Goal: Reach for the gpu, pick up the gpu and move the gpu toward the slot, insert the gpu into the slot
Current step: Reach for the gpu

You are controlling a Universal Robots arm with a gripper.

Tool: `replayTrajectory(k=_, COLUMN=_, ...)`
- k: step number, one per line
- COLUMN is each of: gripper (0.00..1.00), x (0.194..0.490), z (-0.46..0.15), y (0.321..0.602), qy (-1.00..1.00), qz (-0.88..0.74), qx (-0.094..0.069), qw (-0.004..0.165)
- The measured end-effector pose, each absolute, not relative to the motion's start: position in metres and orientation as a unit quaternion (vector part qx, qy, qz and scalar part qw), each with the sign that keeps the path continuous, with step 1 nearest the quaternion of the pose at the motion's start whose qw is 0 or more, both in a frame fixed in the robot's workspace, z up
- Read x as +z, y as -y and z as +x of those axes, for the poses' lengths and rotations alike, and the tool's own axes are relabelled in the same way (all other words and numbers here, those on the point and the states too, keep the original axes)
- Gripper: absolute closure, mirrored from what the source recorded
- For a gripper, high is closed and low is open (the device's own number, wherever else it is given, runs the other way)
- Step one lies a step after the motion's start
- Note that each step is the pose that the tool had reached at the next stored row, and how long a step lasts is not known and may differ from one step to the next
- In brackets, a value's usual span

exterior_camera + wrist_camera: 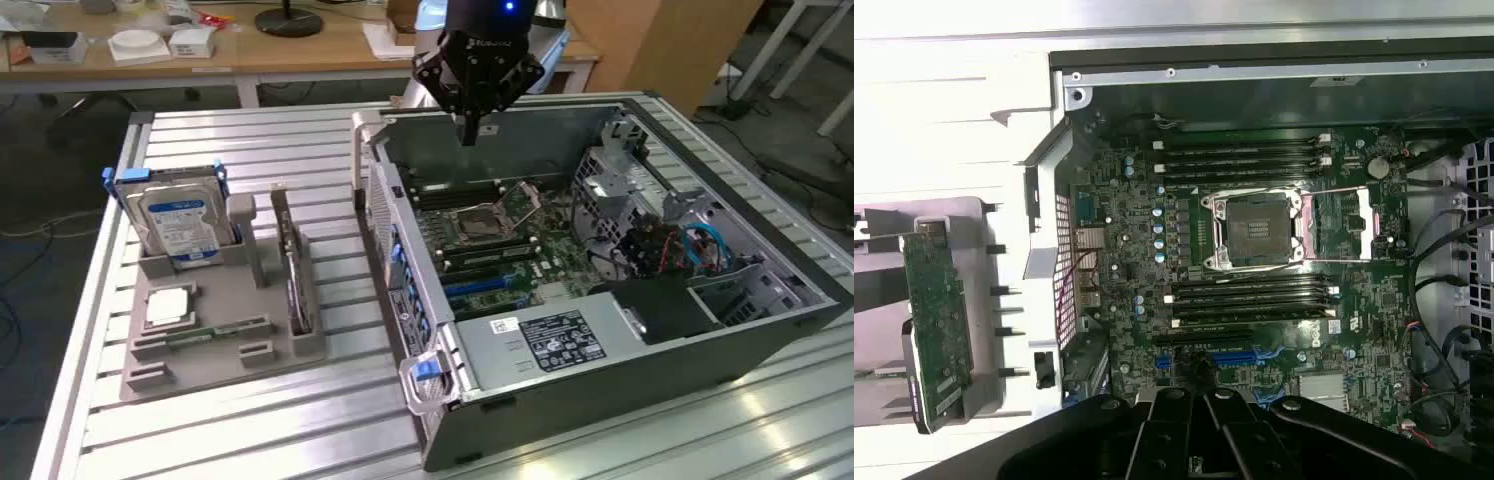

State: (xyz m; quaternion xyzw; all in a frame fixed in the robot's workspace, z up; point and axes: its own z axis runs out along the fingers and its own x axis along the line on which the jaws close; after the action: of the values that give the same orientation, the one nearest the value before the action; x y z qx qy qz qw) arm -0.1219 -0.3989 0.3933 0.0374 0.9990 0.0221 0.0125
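The gpu (pixel 296 272) is a thin dark card standing on edge in the grey holder tray (pixel 214 340), on the exterior view's left of the open computer case (pixel 601 390). From the wrist view its green circuit side (pixel 936 320) faces me. My gripper (pixel 470 128) hangs above the far edge of the case, well away from the gpu, with its fingers shut and nothing between them. In the wrist view my gripper (pixel 1199 395) is over the motherboard. The blue slot (pixel 483 290) lies on the motherboard, and in the wrist view the slot (pixel 1239 357) is close to my fingertips.
A silver hard drive (pixel 180 222) with a blue-white label stands upright in the tray, and a green memory stick (pixel 220 330) lies flat near its front. Inside the case are the CPU socket (pixel 1259 230), cables (pixel 674 250) and a silver-grey power unit (pixel 661 305). A desk (pixel 200 50) stands behind.
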Motion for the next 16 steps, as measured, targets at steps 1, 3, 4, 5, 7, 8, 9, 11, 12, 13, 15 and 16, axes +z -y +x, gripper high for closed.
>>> replayTrajectory(k=1, gripper=0.90, x=0.393, z=-0.122, y=0.399, qy=-0.999, qz=0.037, qx=0.022, qw=0.012)
replayTrajectory(k=3, gripper=0.90, x=0.393, z=-0.122, y=0.399, qy=-0.999, qz=0.037, qx=0.022, qw=0.012)
replayTrajectory(k=4, gripper=0.90, x=0.393, z=-0.122, y=0.399, qy=-0.999, qz=0.037, qx=0.022, qw=0.012)
replayTrajectory(k=5, gripper=0.90, x=0.393, z=-0.122, y=0.399, qy=-0.999, qz=0.037, qx=0.022, qw=0.012)
replayTrajectory(k=7, gripper=0.90, x=0.393, z=-0.122, y=0.399, qy=-0.999, qz=0.037, qx=0.022, qw=0.012)
replayTrajectory(k=8, gripper=0.90, x=0.393, z=-0.122, y=0.399, qy=-0.999, qz=0.037, qx=0.022, qw=0.013)
replayTrajectory(k=9, gripper=0.90, x=0.393, z=-0.123, y=0.399, qy=-0.999, qz=0.037, qx=0.022, qw=0.013)
replayTrajectory(k=11, gripper=0.90, x=0.393, z=-0.125, y=0.399, qy=-0.999, qz=0.037, qx=0.022, qw=0.012)
replayTrajectory(k=12, gripper=0.90, x=0.393, z=-0.126, y=0.399, qy=-0.999, qz=0.037, qx=0.022, qw=0.012)
replayTrajectory(k=13, gripper=0.90, x=0.393, z=-0.127, y=0.399, qy=-0.999, qz=0.037, qx=0.022, qw=0.012)
replayTrajectory(k=15, gripper=0.90, x=0.393, z=-0.130, y=0.399, qy=-0.999, qz=0.037, qx=0.022, qw=0.012)
replayTrajectory(k=16, gripper=0.90, x=0.393, z=-0.132, y=0.399, qy=-0.999, qz=0.037, qx=0.022, qw=0.012)
